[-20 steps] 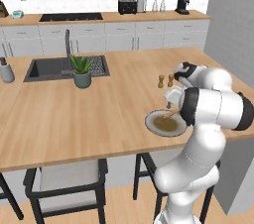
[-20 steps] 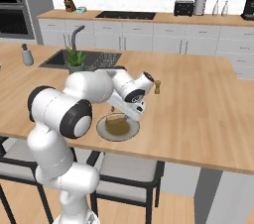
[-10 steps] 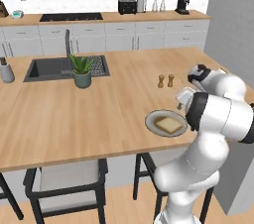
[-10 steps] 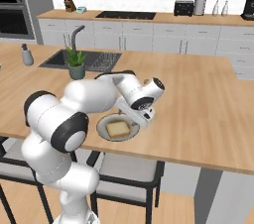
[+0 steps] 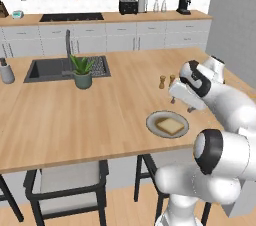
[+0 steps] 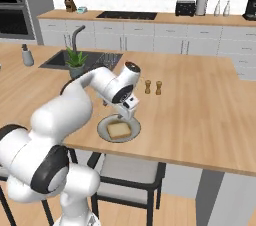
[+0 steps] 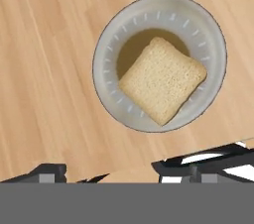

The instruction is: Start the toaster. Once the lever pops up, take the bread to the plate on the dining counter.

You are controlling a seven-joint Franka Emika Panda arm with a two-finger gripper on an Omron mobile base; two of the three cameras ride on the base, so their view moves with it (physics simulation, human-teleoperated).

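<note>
From the left base view, the bread (image 5: 169,125) lay flat on the plate (image 5: 152,120), which sat near the front edge of the dining counter (image 5: 75,115). The gripper (image 5: 181,103) hung just above and beyond the plate, apart from the slice, though its jaws were hard to read there.

From the right base view, the gripper (image 6: 126,115) hovered over the far rim of the plate (image 6: 104,131), clear of the bread (image 6: 119,130). The toaster (image 6: 185,8) stood well apart on the wall counter.

In the hand view, the slice (image 7: 161,80) rested tilted within the plate (image 7: 106,64), and the two fingertips (image 7: 47,171) stood wide apart, holding nothing.

The bread looked light, thin and crumbly; it would likely best be pinched gently across opposite edges, since a hard squeeze could tear it.
</note>
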